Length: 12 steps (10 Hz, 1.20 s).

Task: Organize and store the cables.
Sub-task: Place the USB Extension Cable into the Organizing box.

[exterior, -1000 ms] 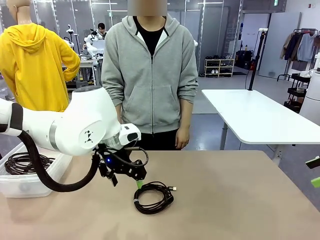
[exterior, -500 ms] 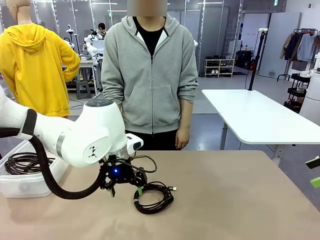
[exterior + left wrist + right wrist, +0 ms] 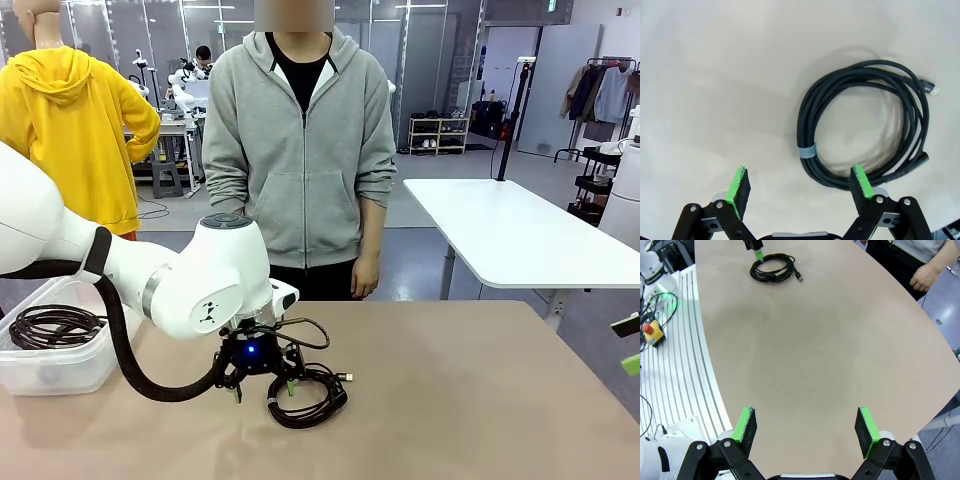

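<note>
Front view: the left gripper [image 3: 263, 388] hangs low over the tan table [image 3: 480, 400], jaws spread wide and empty, at the near-left edge of a coiled black cable [image 3: 306, 394]. In the left wrist view one green pad [image 3: 861, 181] overlaps the coil's [image 3: 862, 122] rim, though contact cannot be confirmed; the other pad [image 3: 739, 184] lies over bare table beside the coil. A pale band [image 3: 807, 151] wraps the coil's strands, and a small metal connector tip [image 3: 934, 90] projects from the side opposite the gripper. A second coiled cable [image 3: 55, 325] lies in a clear plastic bin [image 3: 60, 372] left of the coil, well apart. Right wrist view: the right gripper [image 3: 807, 426] has its jaws wide and empty, far from the coil [image 3: 772, 267]. A person in a grey hoodie [image 3: 300, 150] stands beyond the coil.
</note>
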{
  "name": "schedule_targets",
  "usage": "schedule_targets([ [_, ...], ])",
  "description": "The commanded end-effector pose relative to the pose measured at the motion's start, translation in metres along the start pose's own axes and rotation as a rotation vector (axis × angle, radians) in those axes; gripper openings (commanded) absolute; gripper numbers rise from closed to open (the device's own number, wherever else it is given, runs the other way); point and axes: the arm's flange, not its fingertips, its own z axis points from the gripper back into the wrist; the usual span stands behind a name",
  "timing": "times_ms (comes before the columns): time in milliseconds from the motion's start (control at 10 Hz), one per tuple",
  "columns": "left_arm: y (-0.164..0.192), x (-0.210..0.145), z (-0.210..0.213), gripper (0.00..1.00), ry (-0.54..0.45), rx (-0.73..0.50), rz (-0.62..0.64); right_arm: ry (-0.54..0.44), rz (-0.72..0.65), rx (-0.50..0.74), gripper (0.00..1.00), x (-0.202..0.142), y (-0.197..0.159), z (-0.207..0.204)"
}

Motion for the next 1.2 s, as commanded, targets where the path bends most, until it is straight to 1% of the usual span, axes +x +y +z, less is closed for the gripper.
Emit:
schedule_targets([
  [0, -0.016, 0.008, -0.012, 1.0, 0.022, 0.071, 0.031, -0.017, 0.017, 0.002, 1.0, -0.001, 0.001, -0.001],
  [200, -0.021, 0.008, -0.017, 1.0, 0.027, 0.076, 0.021, -0.017, 0.017, 0.002, 1.0, -0.001, 0.001, -0.001],
  [400, -0.021, 0.011, -0.018, 1.0, 0.058, 0.101, -0.005, -0.017, 0.017, 0.002, 1.0, -0.001, 0.001, -0.001],
  [500, -0.023, 0.009, -0.021, 0.62, 0.055, 0.112, -0.041, -0.017, 0.017, 0.002, 1.0, -0.001, 0.001, -0.001],
  [600, -0.023, 0.008, -0.021, 0.4, 0.067, 0.125, -0.063, -0.017, 0.017, 0.002, 1.0, -0.001, 0.001, -0.001],
  [700, -0.023, 0.008, -0.019, 0.02, 0.057, 0.128, -0.047, -0.017, 0.017, 0.002, 1.0, -0.001, 0.001, -0.001],
  [800, -0.022, 0.008, -0.018, 0.0, 0.049, 0.136, -0.034, -0.017, 0.017, 0.002, 1.0, -0.001, 0.001, -0.001],
  [1000, -0.022, 0.009, -0.022, 0.0, 0.044, 0.137, -0.017, -0.017, 0.017, 0.002, 1.0, -0.001, 0.001, -0.001],
  [1100, -0.023, 0.009, -0.024, 0.04, 0.04, 0.121, -0.02, -0.017, 0.017, 0.002, 1.0, -0.001, 0.001, -0.001],
])
